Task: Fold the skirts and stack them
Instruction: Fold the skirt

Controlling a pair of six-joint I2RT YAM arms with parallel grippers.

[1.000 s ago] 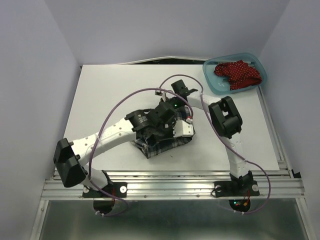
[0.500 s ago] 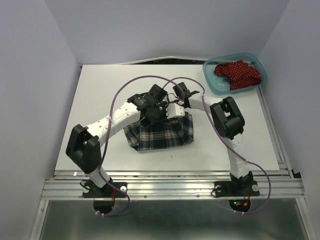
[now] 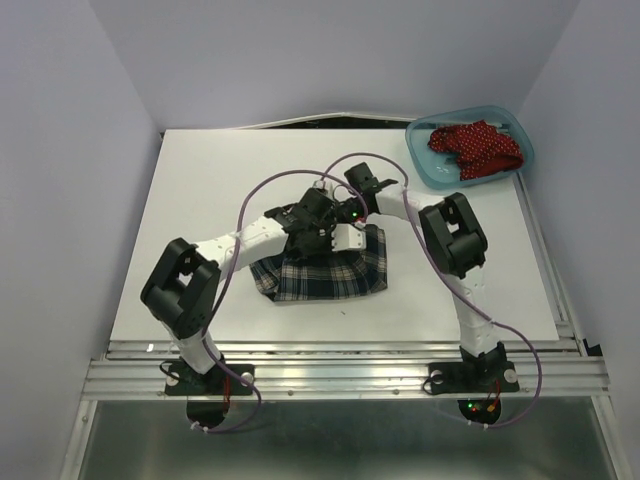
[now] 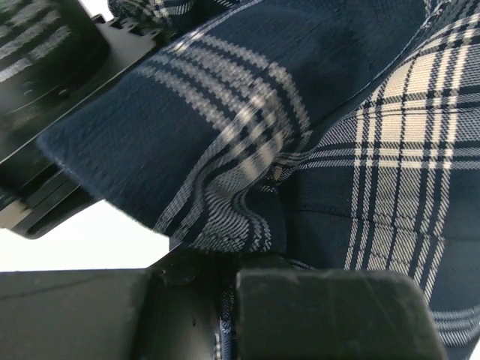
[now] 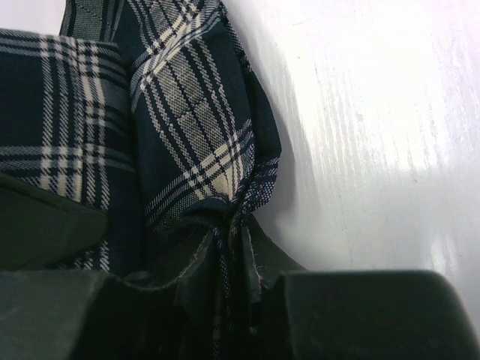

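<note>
The plaid skirt lies in a folded bundle at the middle of the white table. My left gripper is shut on the skirt's far edge; the left wrist view shows plaid cloth pinched between the pads. My right gripper sits right beside it, shut on the same edge; cloth runs into its closed fingers. The red dotted skirt lies crumpled in the teal tub at the far right.
The teal tub stands at the table's far right corner. Both arms and their cables cross over the table's middle. An aluminium rail runs along the near edge. Walls close in the left, right and back.
The left gripper carried the plaid skirt's edge down and slightly toward the far side; the right gripper barely moved. In the last half second the left arm drew slightly nearer; the skirt stayed.
</note>
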